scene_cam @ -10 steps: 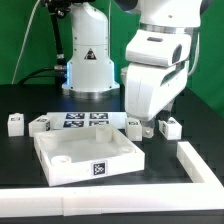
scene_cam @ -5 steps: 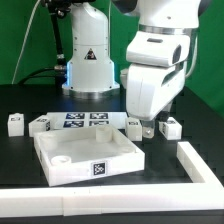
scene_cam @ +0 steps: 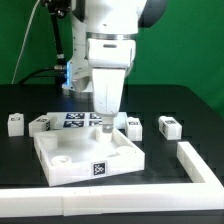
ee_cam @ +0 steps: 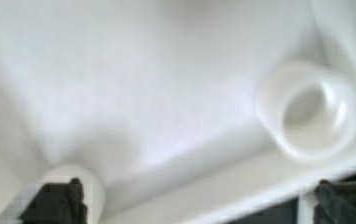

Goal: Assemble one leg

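Several legs, stubby white posts with marker tags, stand on the black table: two on the exterior view's left point(scene_cam: 15, 123) point(scene_cam: 40, 124) and two on its right point(scene_cam: 134, 127) point(scene_cam: 169, 126). My gripper point(scene_cam: 105, 122) hangs over the far side of the white square tray point(scene_cam: 120, 160). It is open and empty. In the wrist view my gripper point(ee_cam: 201, 205) has its dark fingertips point(ee_cam: 59, 200) far apart over the tray floor point(ee_cam: 157, 90). A round corner socket point(ee_cam: 317, 110) lies close by. A bit of a leg shows at the wrist view's bottom right.
The marker board point(scene_cam: 78, 119) lies behind the tray, partly hidden by my gripper. A white L-shaped fence point(scene_cam: 196, 165) runs along the table's front and the exterior view's right edge. The robot base point(scene_cam: 85, 70) stands at the back.
My arm has swung toward the exterior view's left, from above the two legs on its right to above the tray's far side. The legs have not moved.
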Controlling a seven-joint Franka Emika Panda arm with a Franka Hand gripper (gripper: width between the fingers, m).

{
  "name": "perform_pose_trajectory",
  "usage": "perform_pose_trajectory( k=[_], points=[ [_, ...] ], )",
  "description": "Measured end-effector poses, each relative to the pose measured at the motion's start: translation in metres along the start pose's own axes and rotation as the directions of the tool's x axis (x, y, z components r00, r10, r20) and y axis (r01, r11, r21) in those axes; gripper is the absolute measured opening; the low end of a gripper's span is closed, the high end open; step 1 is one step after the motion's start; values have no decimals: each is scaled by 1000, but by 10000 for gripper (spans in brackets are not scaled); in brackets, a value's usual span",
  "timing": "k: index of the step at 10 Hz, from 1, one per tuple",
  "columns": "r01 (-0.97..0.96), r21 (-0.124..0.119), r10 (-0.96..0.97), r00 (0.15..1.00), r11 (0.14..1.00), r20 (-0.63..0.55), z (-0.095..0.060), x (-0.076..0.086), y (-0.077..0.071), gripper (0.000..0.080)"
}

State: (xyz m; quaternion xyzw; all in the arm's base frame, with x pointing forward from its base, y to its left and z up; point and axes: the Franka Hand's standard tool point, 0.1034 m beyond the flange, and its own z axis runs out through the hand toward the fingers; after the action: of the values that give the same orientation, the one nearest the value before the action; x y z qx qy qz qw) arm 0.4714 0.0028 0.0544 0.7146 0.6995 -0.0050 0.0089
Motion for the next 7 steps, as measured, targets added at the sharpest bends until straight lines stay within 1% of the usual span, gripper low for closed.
perform_pose_trajectory(
  k=[1, 4, 5, 6, 7],
  points=[
    [-40, 1, 40, 999, 999, -1, 0, 0, 0, 650],
    [-38, 3, 38, 999, 999, -1, 1, 0, -1, 650],
    [10, 2, -10, 1000, 1000, -1, 3, -3, -3, 650],
    [123, 6, -123, 992, 992, -5, 9, -14, -17, 650],
    [174, 14, -174, 985, 985, -10, 14, -22, -33, 650]
  ],
)
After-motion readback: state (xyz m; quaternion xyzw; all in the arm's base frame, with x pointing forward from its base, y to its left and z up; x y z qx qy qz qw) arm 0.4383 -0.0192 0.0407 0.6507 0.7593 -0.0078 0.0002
